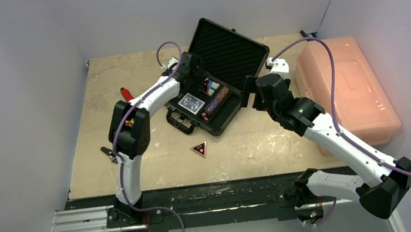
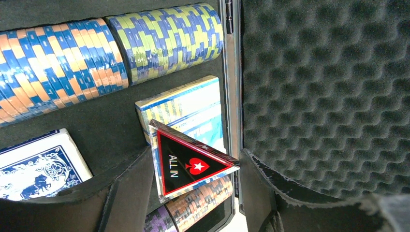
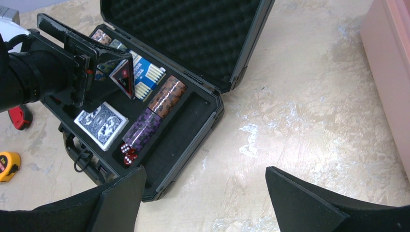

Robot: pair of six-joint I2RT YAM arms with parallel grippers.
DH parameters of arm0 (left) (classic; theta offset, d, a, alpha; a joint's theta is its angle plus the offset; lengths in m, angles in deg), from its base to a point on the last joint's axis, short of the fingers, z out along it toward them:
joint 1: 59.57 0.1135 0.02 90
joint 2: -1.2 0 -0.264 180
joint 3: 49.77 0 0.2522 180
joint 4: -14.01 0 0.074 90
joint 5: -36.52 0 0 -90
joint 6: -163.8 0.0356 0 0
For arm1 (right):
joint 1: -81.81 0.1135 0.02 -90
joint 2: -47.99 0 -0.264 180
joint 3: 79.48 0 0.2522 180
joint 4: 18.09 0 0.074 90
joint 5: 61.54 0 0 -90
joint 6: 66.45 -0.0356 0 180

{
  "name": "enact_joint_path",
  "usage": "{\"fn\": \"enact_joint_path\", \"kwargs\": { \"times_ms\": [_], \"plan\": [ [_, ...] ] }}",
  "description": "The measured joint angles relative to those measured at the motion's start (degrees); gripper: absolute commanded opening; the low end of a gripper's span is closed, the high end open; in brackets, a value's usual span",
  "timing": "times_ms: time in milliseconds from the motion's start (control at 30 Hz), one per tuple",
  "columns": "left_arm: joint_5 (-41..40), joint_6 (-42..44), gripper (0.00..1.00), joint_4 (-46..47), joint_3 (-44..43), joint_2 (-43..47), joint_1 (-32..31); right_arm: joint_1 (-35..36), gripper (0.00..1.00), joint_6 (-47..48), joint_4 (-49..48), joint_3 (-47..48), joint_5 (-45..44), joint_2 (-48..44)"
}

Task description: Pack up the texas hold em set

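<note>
We've got the briefcase (image 1: pixel 220 131) open on the table (image 1: pixel 266 144), long axis running far-left to near-right, handle (image 1: pixel 183 123) facing near-left, foam lid (image 1: pixel 229 51) tipped up at the back. Our left gripper (image 2: pixel 191 193) is letting go of a triangular button (image 2: pixel 188 166) reading "ALL IN" just above the card deck (image 2: pixel 188 104); the right gripper (image 3: pixel 205 193) hangs spread wide, empty, beside the briefcase.

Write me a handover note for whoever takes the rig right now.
Left gripper: opening, letting go of the ALL IN button in the open case.
Right gripper: open, empty, above the table beside the case.
Done: chip stacks, two card decks, red dice lie in the case.
To do: fetch the second button from the table on the case's near side, shut the lid.
</note>
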Motion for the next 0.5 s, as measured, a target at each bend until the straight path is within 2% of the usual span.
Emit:
{"fn": "enact_joint_path", "kwargs": {
  "times_ms": [100, 200, 500],
  "plan": [
    [0.11, -0.15, 0.84, 0.28, -0.22, -0.20, 0.02, 0.00, 0.99, 0.00, 0.00, 0.00, 0.02, 0.00],
    [0.28, -0.46, 0.94, 1.46, -0.35, -0.68, 0.04, 0.00, 0.99, 0.00, 0.00, -0.02, 0.04, 0.00],
    [0.55, -0.46, 0.98, 2.10, -0.48, -0.74, 0.09, 0.00, 0.99, 0.00, -0.02, -0.09, 0.07, -0.22]
  ]
}}
